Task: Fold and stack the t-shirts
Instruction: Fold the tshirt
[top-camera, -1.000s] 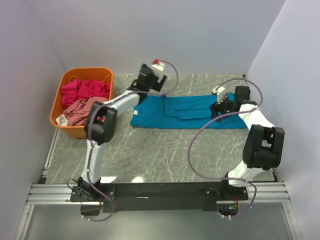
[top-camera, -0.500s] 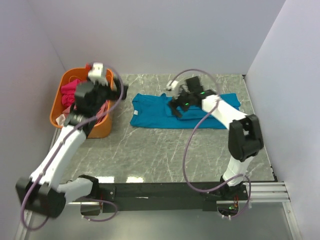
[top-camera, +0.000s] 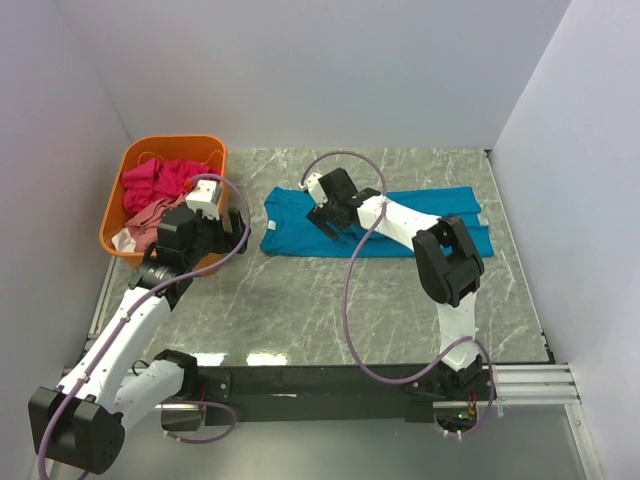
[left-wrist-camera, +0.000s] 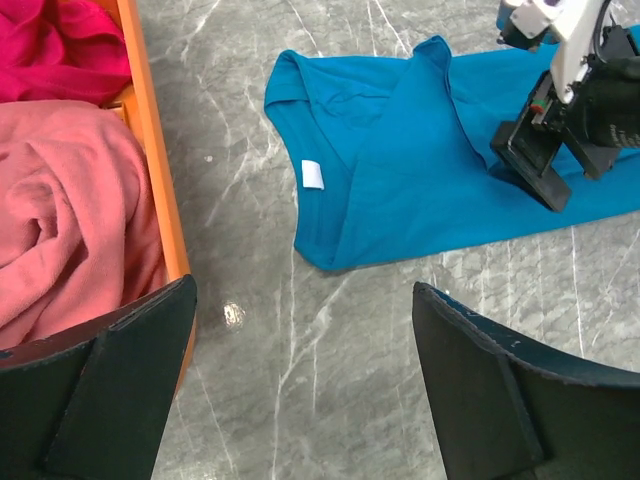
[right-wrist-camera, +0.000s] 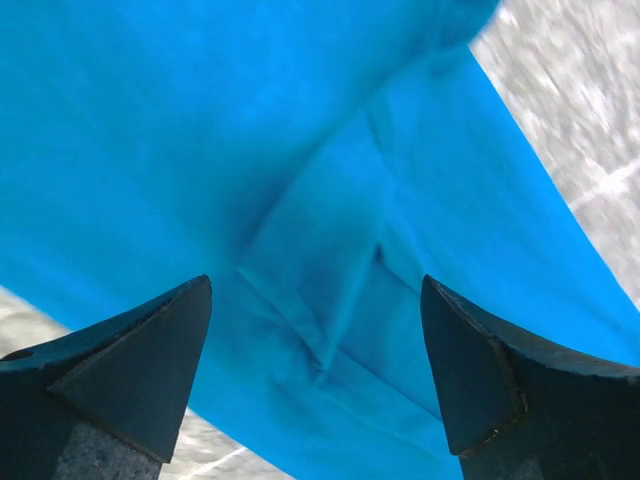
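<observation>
The teal shirt (top-camera: 290, 232) lies flat on the grey marbled worktop (top-camera: 300, 300) as a long band, its collar end toward the orange basket (top-camera: 170, 142), much where it lay a second ago. Both arms have moved since then. The right hand (top-camera: 324, 218), then at the shirt's right end, has reached across to the collar half and hangs low over the cloth with its jaws spread wide, gripping nothing. The left hand (top-camera: 236, 226), then at the far edge by the collar and half a second ago over the basket, now sits just beside the basket's near right corner, also wide open and empty.

In the basket the magenta shirt (top-camera: 160, 178) is bunched at the far side and the salmon shirt (top-camera: 150, 215) is heaped in front of it. The right arm lies across the middle of the teal shirt and hides part of it from above.

The left wrist camera shows the teal shirt (left-wrist-camera: 420, 170) with one flap folded over along a slanting crease and a white label (left-wrist-camera: 313, 173) inside the collar, plus the basket wall (left-wrist-camera: 150, 150), the magenta (left-wrist-camera: 60, 50) and salmon (left-wrist-camera: 70, 220) cloth. The right wrist camera shows only creased teal fabric (right-wrist-camera: 330, 200) between its two dark fingers; whether they touch the cloth cannot be told.
</observation>
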